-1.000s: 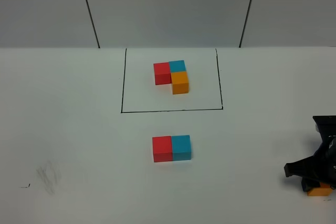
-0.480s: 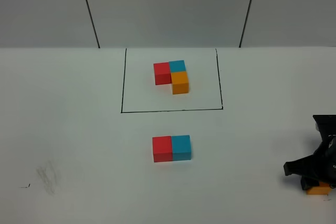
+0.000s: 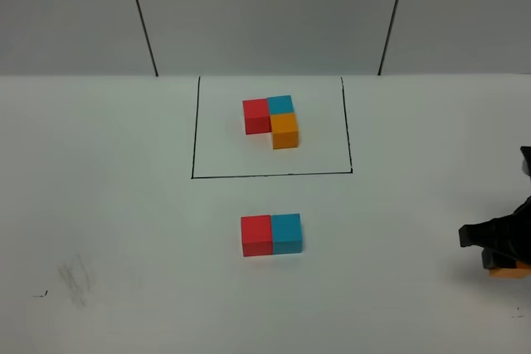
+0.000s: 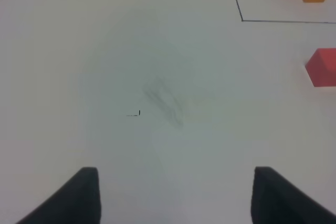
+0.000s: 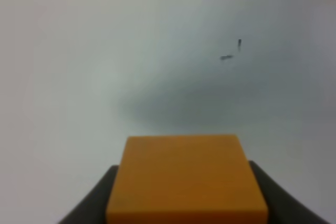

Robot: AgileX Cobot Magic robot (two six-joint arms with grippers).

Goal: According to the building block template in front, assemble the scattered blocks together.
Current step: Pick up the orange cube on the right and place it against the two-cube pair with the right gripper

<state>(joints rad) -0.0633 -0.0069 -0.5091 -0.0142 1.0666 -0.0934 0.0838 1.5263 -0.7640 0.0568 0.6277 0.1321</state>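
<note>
While the right gripper [image 3: 500, 256] clamps the orange cube [image 5: 186, 179] at lower right, red [image 3: 256, 235] and blue [image 3: 287, 233] already touch. Next, orange probably goes just below blue, per the template [image 3: 272, 120]. The left gripper [image 4: 173, 198] is apart, empty.

I have the orange cube [image 5: 186, 179] gripped squarely between the fingers of my right pincer [image 3: 500, 254], with its matte top face level. The red cube [image 3: 256, 235] and blue cube [image 3: 286, 233] sit flush side by side on the desk [image 3: 124, 205], well to that pincer's left, with red the farther one. Farther off, the black-framed template [image 3: 273, 118] shows red and blue in a row, with orange against the blue's near side.
</note>
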